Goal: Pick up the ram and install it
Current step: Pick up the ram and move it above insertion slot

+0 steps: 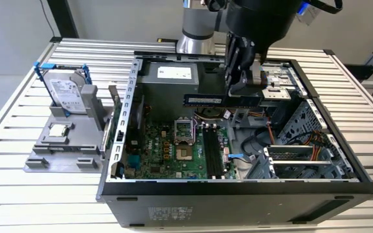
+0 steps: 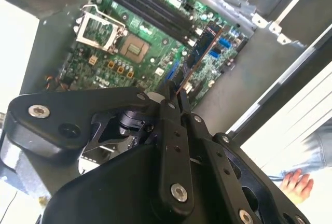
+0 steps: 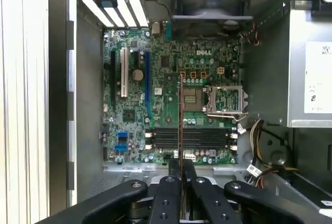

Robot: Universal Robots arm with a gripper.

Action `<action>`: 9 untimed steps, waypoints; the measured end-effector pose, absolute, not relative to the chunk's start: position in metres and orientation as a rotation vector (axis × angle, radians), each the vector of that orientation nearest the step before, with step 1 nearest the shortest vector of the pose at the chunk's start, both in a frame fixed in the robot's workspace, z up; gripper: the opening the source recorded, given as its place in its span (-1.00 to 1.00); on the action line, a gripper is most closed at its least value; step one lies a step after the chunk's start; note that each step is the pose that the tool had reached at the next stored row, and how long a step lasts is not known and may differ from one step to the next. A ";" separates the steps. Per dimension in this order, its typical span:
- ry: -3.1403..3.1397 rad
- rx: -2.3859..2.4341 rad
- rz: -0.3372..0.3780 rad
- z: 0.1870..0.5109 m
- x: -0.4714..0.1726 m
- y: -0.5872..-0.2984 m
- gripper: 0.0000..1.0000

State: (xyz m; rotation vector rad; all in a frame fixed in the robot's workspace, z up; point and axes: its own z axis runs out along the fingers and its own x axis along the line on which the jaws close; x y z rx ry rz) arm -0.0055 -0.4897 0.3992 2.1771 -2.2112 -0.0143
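The pincer (image 1: 244,94) is closed on the ram (image 1: 204,100), holding it level above the green motherboard (image 1: 173,145) inside the open case (image 1: 238,187). The power supply (image 1: 163,85) carries a white label (image 1: 174,72), its print unreadable.

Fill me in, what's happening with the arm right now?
The gripper is shut on the ram and holds it in the air over the open computer case, above the motherboard. The stick is not yet seated; the memory slots below it are empty. The hard drive stands in its holder at the exterior view's left.
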 end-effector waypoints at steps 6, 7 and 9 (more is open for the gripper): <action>-2.211 2.177 -0.015 0.399 0.018 -0.490 -1.00; -2.211 2.177 -0.015 0.399 0.022 -0.490 -1.00; -2.211 2.177 -0.015 0.399 0.030 -0.490 -1.00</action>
